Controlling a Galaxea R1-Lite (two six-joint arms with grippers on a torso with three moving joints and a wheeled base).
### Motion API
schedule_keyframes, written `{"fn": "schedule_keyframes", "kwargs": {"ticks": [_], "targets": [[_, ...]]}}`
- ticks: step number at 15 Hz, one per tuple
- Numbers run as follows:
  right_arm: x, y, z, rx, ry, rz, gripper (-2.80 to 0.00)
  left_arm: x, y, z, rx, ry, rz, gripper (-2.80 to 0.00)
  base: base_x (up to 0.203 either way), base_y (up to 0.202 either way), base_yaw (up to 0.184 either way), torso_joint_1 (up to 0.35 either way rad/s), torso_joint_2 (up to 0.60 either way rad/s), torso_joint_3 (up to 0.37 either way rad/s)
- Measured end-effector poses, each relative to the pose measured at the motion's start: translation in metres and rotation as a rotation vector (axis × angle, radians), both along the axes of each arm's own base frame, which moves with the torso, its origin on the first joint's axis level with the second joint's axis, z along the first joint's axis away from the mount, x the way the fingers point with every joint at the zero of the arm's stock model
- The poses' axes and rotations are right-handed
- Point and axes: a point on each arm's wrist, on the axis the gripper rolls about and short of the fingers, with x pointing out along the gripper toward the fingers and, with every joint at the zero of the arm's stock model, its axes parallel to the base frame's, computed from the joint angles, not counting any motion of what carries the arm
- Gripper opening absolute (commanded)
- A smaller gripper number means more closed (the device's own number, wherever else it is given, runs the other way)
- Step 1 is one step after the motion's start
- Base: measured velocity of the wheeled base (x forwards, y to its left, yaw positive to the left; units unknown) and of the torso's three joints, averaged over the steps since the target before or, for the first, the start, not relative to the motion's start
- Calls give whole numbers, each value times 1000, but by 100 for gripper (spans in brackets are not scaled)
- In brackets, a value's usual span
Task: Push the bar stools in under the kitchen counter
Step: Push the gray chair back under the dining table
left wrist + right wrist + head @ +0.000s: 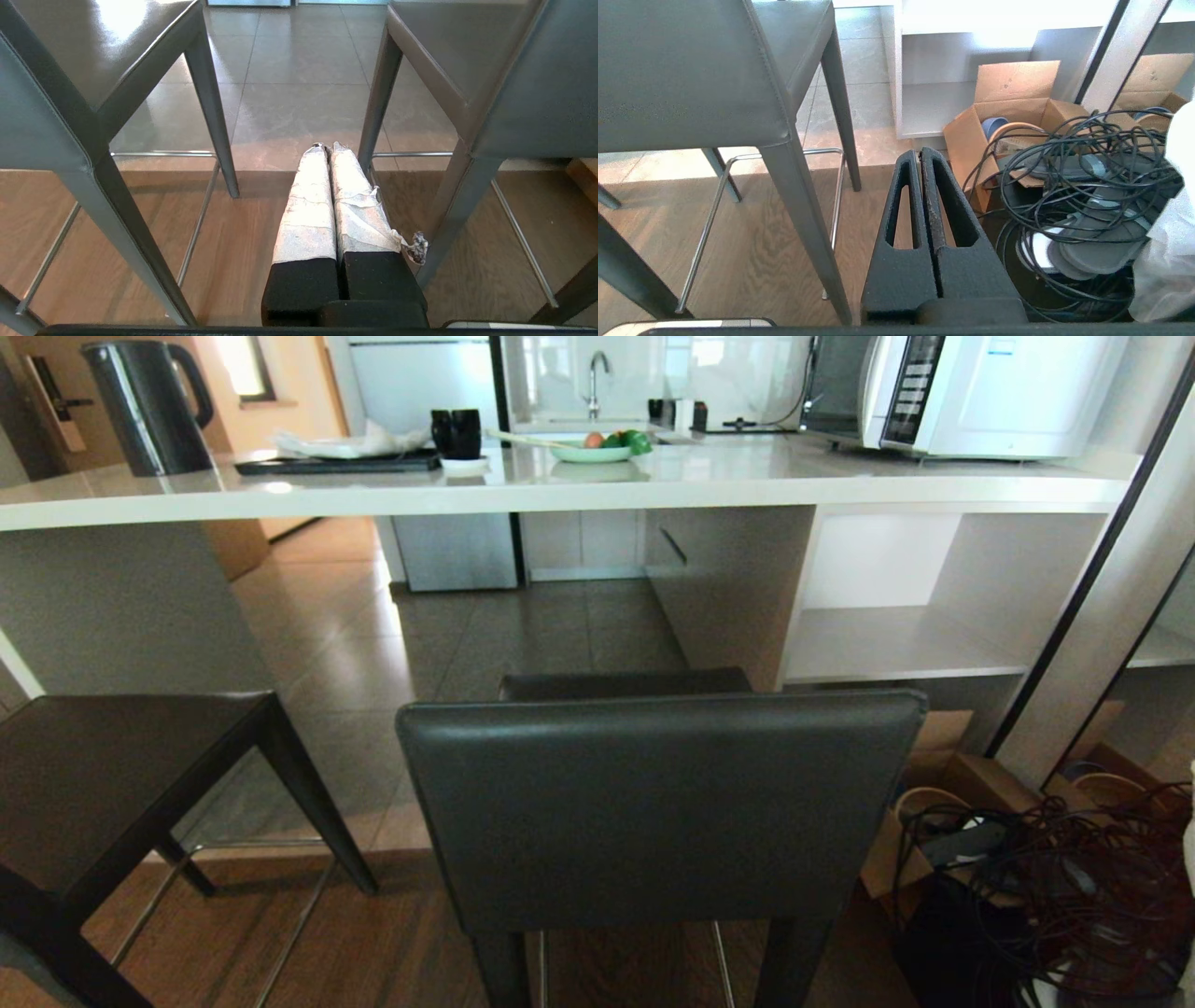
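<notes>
Nearest the robot, the left gripper [326, 147], its fingers wrapped in white tape, sits low over the brown wood-grain floor [243, 242] with the fingers pressed together and nothing between them; in the left wrist view it points into the gap between the two stools. The right gripper [920, 154], black with slotted fingers, is likewise pressed together and empty, low over the same floor beside a leg of the right-hand stool. Neither arm appears in the head view. The right-hand bar stool [658, 803], with a low dark grey leather backrest, flat dark seat and slim dark legs, stands directly ahead with its backrest toward the robot and its seat short of the counter edge. The left-hand bar stool [112, 784], of matching build with a thin chrome footrest bar, stands to the left, partly cut off by the picture edge and also clear of the counter. To the right on the floor lie a tangle of black cables [1064, 877] and an open brown cardboard box [1008, 107]. Beyond the stools is grey tiled floor [485, 644], then the kitchen counter [653, 485], a long, thick-edged glossy off-white stone top with white open shelving [896, 644] beneath its right part. On it stand a black electric kettle [149, 406], a flat black tray [336, 464], two black cups [456, 432], a pale green bowl of produce [597, 448] and a silver-and-white microwave oven [962, 392]. Farthest back is a chrome faucet [595, 378].
</notes>
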Motion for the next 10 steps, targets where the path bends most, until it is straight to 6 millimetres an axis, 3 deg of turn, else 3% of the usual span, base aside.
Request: {"fn": "schedule_keyframes", "kwargs": {"ticks": [2, 10], "targets": [[0, 0, 0, 0, 0, 1, -280, 0, 0, 0, 0, -1, 1, -280, -2, 55, 4, 1, -1, 1], [0, 0, 0, 1, 0, 0, -280, 0, 0, 0, 0, 0, 0, -280, 0, 196, -2, 2, -1, 4]]}}
